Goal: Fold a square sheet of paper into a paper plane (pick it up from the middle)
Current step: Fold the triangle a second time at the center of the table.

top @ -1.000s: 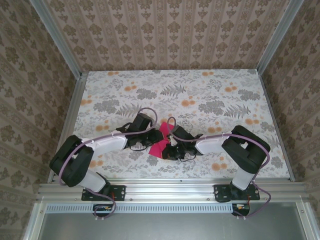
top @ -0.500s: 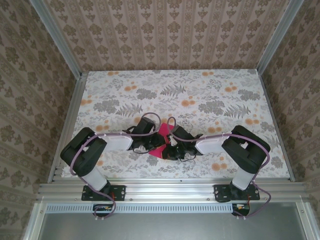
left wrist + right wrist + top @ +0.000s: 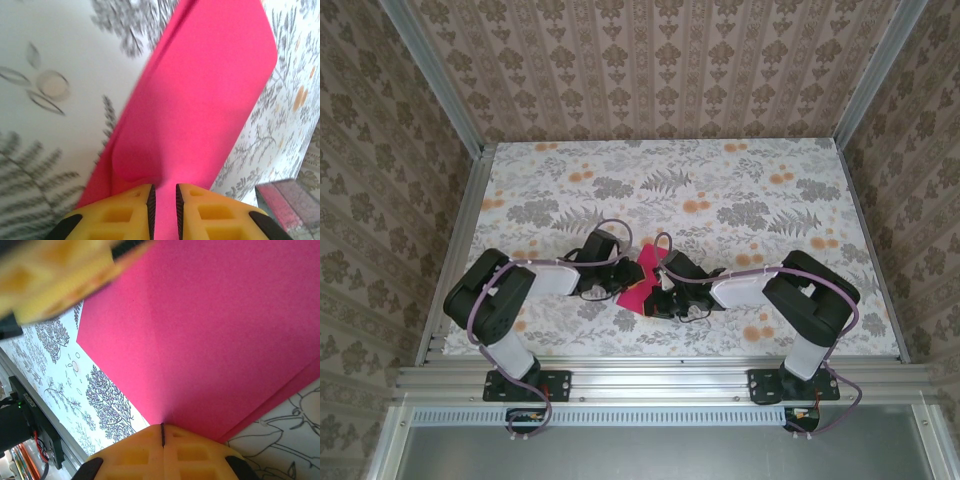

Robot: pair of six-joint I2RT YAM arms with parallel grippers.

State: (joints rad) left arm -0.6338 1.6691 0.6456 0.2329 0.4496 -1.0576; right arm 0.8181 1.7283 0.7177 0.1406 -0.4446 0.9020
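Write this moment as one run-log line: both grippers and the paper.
left gripper: slightly open at paper | right gripper: shut on paper | paper: folded in layers, held by right gripper | step: folding not yet finished

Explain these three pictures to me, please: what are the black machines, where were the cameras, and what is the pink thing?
The black machines are two robot arms bolted at the near edge of a table. The wide picture comes from a camera above and behind them. It shows the left arm and the right arm reaching inward over a flowered tablecloth and meeting at a sheet of pink paper, which is partly folded. The other two pictures come from a small camera on each wrist, looking along that arm's yellow fingers. In the left wrist view the left jaws are slightly open at the paper. In the right wrist view the right jaws are pressed together, apparently on the paper. So only the right arm seems to hold the sheet.
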